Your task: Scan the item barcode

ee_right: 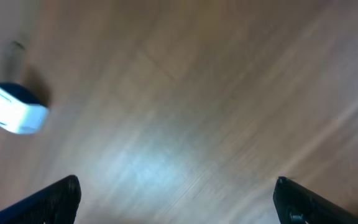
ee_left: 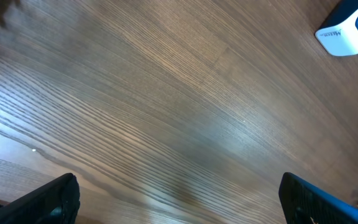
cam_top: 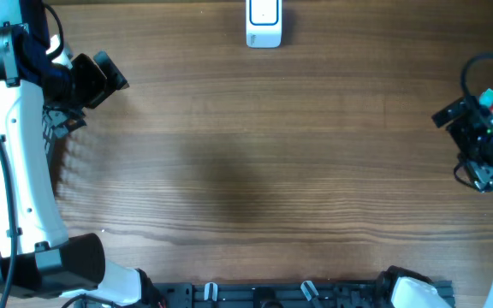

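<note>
Brown wood surface (cam_top: 264, 171) with fine, straight grain lines and a low satin sheen. Soft patches of reflected light lie on it in both wrist views. The scanner (cam_top: 264, 23) looks like smooth, glossy white plastic with darker blue trim. The left arm (cam_top: 26, 171) has a smooth white shell, plastic-looking and faintly shiny, with matt black joints. The left claw (ee_left: 179, 208) has hard, matt black fingers (ee_left: 51, 202), plastic by the look. The right claw (ee_right: 176, 205) looks the same dull black, though blurred. A thin black cable (cam_top: 476, 62) looks rubbery.
</note>
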{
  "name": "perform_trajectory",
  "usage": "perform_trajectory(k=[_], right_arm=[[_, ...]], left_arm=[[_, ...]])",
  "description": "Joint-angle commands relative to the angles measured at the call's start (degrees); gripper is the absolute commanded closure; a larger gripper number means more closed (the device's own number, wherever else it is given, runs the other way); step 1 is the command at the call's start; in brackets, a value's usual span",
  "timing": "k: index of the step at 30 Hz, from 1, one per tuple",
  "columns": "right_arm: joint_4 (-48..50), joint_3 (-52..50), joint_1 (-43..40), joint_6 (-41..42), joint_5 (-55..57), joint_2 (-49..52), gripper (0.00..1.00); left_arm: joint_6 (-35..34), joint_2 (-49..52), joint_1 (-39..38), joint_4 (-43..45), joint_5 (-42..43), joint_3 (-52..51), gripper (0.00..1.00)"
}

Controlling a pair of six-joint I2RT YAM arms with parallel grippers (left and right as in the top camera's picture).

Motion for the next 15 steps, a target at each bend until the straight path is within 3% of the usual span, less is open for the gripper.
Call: perform_trajectory(k=[1, 7, 15], right_arm=[[7.3, -1.5, 6.0, -1.2, 4.6, -9.7, 0.0], [25.5, -13.9, 16.6, -18.1, 2.3, -25.2, 0.0], [42.0, -38.2, 16.4, -23.6, -3.3, -44.8, 0.0]], left_arm=[[0.7, 0.3, -0.3, 0.2, 0.7, -0.4, 0.0], [0.7, 0.3, -0.3, 0.2, 0.7, -0.4, 0.0], [0.7, 0.3, -0.3, 0.2, 0.7, -0.4, 0.0]])
